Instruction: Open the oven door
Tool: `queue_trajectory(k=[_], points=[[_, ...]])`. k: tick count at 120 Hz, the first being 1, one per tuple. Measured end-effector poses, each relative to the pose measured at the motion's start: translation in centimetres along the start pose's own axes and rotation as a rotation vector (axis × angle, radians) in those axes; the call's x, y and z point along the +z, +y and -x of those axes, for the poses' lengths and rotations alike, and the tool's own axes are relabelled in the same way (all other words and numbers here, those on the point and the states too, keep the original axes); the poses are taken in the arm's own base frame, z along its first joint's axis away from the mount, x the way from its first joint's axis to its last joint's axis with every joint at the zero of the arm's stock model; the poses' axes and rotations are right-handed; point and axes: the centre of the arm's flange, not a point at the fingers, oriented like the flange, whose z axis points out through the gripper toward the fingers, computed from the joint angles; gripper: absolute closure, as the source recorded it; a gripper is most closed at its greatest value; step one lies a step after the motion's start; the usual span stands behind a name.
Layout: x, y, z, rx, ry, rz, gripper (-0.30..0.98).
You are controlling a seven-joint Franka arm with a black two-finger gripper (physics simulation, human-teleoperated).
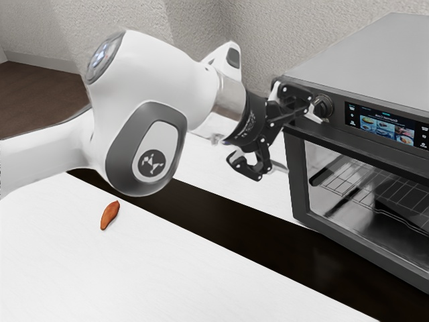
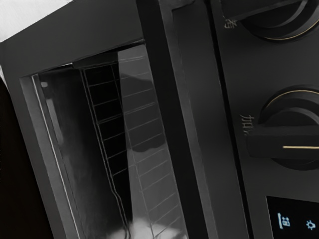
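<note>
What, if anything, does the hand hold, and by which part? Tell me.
Nothing is held: the hand is open at the front of the oven, its fingers spread apart with nothing gripped between them.

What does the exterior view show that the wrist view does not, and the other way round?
Exterior view: the arm, the open gripper near the oven's control panel, the oven's top, and an orange-brown, oblong item on the white surface.

Wrist view: the characters printed beside the knobs, and the knobs' gold markings.

Both: the closed oven door, the wire rack through its window, and at least part of the lit display.
</note>
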Motion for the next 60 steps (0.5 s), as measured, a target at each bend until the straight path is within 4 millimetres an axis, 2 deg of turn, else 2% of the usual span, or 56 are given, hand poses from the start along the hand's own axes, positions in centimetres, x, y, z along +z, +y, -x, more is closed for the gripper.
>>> queue_trajectory(k=[26, 60], points=[[1.2, -0.4, -2.6, -0.068, 0.032, -0.01, 0.0], [3.1, -0.2, -2.9, -0.094, 0.034, -0.025, 0.0]])
